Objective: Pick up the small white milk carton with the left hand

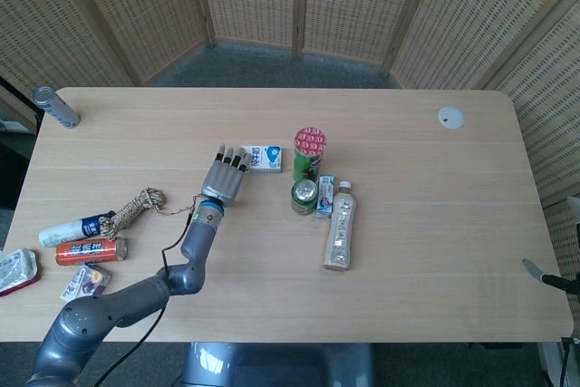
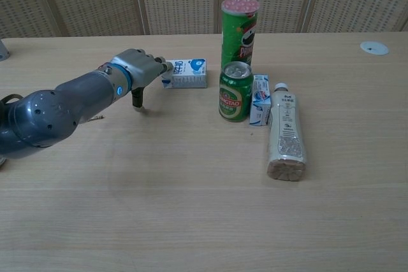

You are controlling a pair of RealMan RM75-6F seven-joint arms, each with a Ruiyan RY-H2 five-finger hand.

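The table (image 1: pixel 435 224) is crowded. The tall chips can (image 2: pixel 240 30) stands just right of the small white milk carton (image 2: pixel 187 72). The left hand (image 1: pixel 226 178), fingers spread and empty, nearly touches the carton; a careless nudge could shove it into the can.

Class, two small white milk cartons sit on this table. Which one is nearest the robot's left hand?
The milk carton lying alone left of the green chip tube, right at the left hand fingertips. The other carton stands wedged between the green can and the lying bottle.
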